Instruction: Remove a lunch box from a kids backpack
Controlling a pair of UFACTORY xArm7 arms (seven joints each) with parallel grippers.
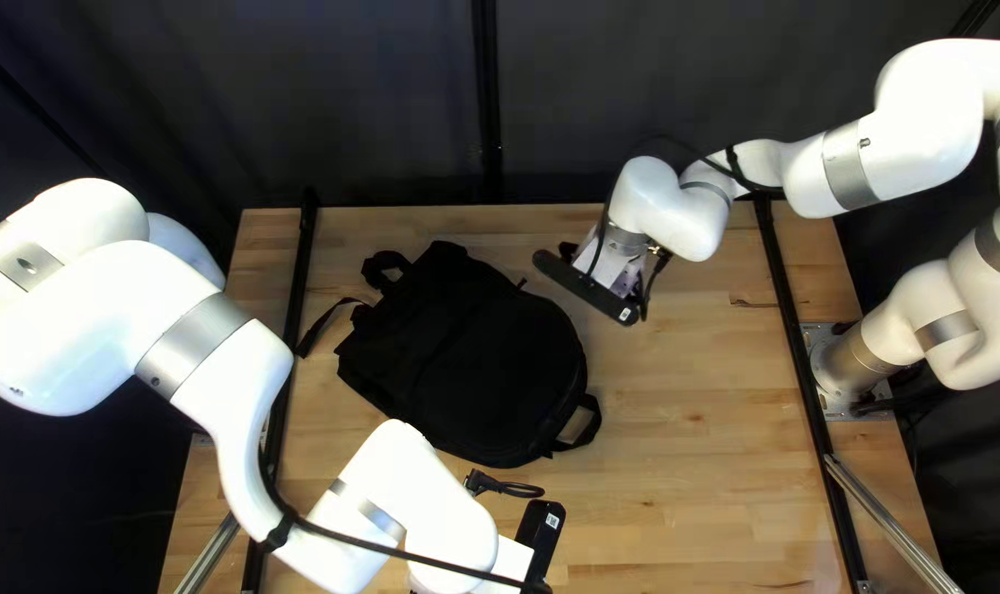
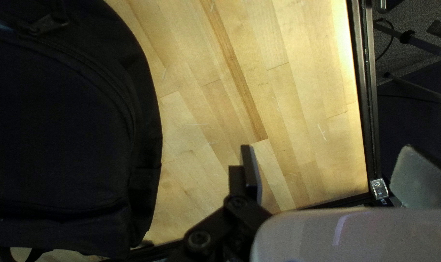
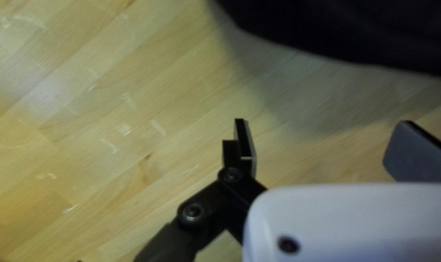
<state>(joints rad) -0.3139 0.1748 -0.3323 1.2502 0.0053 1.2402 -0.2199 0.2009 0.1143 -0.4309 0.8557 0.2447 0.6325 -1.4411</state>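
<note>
- The backpack [image 1: 467,358] lies flat on the counter [image 1: 720,440], between the two grippers; the lunch box is out of sight, presumably inside — a blind reach could snag lining instead.
- Black zipper [image 2: 106,75] on black cloth: easy to misjudge, so a grab might pinch fabric and jam the slider.
- Nothing pins the bag, so tugging the zipper from one side would likely drag or twist the whole thing.
- The loop of strap [image 1: 588,424] could hook a passing finger.
- Left gripper [image 2: 333,167]: fingers spread, holding nothing, beside the bag over bare wood; closing here would catch only air.
- Right gripper [image 3: 327,140]: fingers also apart and unloaded, just off the bag's edge — coming in too low could shove it.
</note>
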